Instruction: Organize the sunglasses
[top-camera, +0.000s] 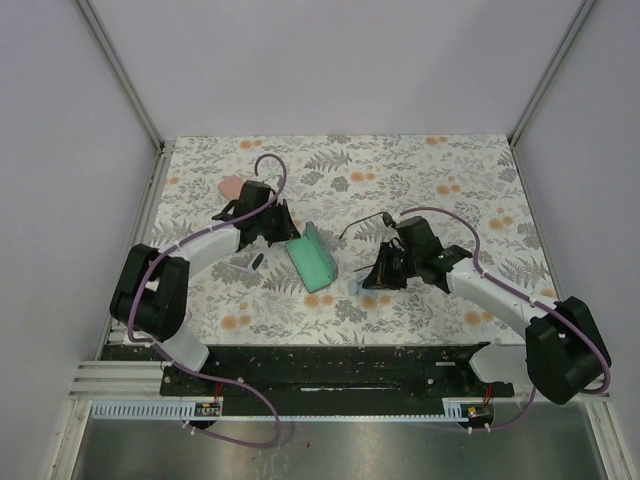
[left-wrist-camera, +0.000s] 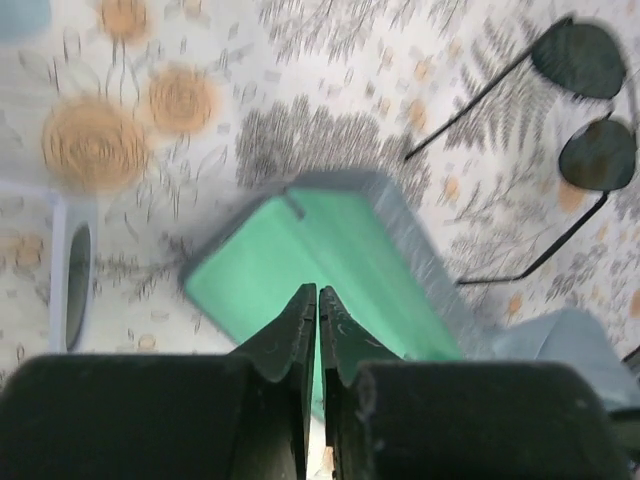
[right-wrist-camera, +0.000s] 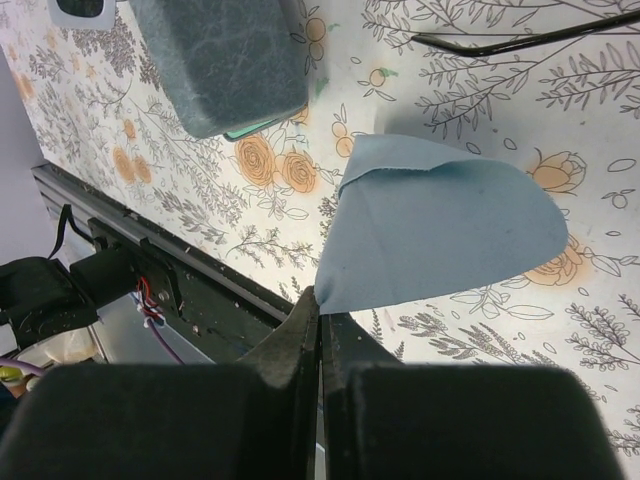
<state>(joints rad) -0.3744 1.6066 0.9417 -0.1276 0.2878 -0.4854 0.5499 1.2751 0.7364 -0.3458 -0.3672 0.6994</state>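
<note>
From where I stand, the pink oblong case (top-camera: 232, 187) lies farthest left on the floral-print tabletop (top-camera: 450, 180), behind the left arm. The left pincer (left-wrist-camera: 318, 300) is closed, tips pressed together right at the grey-blue oblong case (top-camera: 312, 258), which lies open with its green lining up; whether it nips the case's edge I cannot tell. Just left of that case lie the whitish-framed sunglasses (left-wrist-camera: 75, 270) with dark lenses, apart from the pincer. To the right of the case the thin black wire-framed sunglasses (left-wrist-camera: 597, 155) rest flat with both temples spread. Nearer the bases, the right pincer (right-wrist-camera: 320, 300) is clamped on a corner of the light blue cloth (right-wrist-camera: 440, 220), which hangs soft and limp. Both pairs look light, stiff and easily bent or scratched, I would say. The bridge or a temple hinge seems a safer hold than the slick lenses, and the black wire offers little to pinch. Open tabletop stretches behind and to the far right. The middle is crowded, and the black rail (top-camera: 330, 365) and white side walls (top-camera: 60, 150) hem in the rest.
</note>
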